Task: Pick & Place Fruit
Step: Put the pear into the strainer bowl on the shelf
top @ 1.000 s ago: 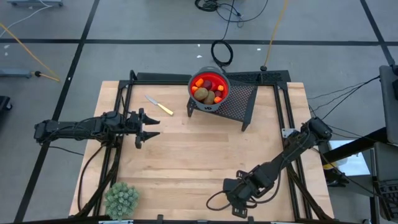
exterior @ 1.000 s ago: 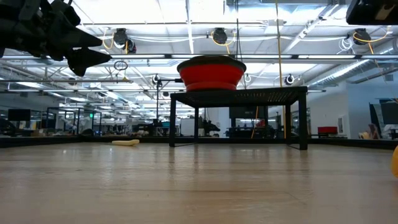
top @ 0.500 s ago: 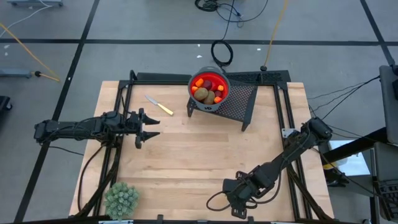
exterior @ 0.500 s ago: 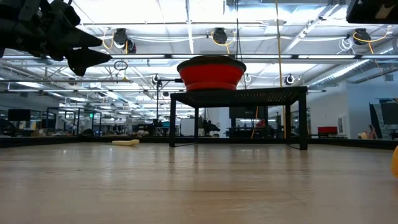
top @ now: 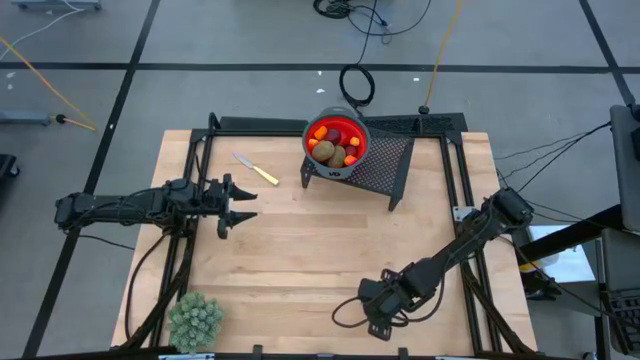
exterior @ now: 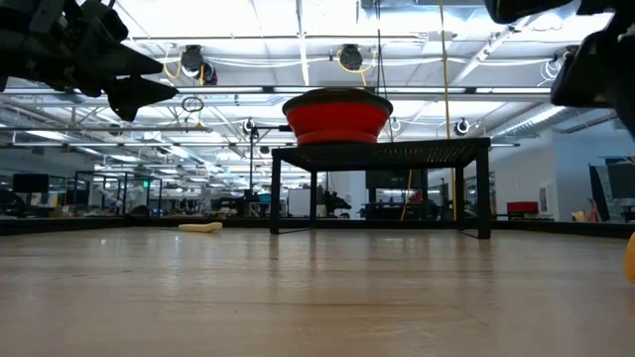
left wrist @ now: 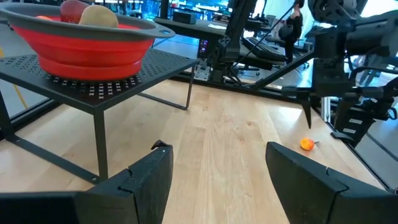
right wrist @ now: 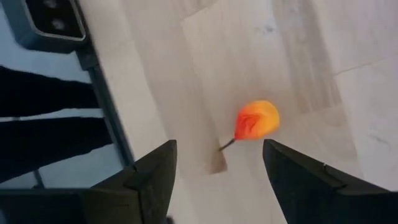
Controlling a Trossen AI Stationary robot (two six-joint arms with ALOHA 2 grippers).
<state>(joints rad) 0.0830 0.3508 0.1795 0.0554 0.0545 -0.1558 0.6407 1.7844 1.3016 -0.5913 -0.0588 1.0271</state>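
A red bowl (top: 337,141) holding several toy fruits, among them a brown kiwi-like oval, stands on a black mesh stand (top: 385,165) at the table's far middle. One small orange fruit piece (right wrist: 256,119) with a thin stem lies on the wood near the table's front edge. My right gripper (right wrist: 219,147) hangs open above it, slanting down, one finger on either side and clear of it. In the high view the right gripper (top: 378,320) hides that piece. My left gripper (top: 240,205) waits open at the table's left, pointing level across the table, past the stand's front.
A small knife with a yellow handle (top: 257,169) lies left of the stand. A pale green spiky plant ball (top: 195,320) sits at the near left corner. Black frame rails (top: 200,180) run along the table's edges. Bare wood lies between the stand and the front edge.
My right gripper has come down toward the table near the front edge, over the orange piece; in the low view it now shows at the upper right. The fruit pieces have not moved.
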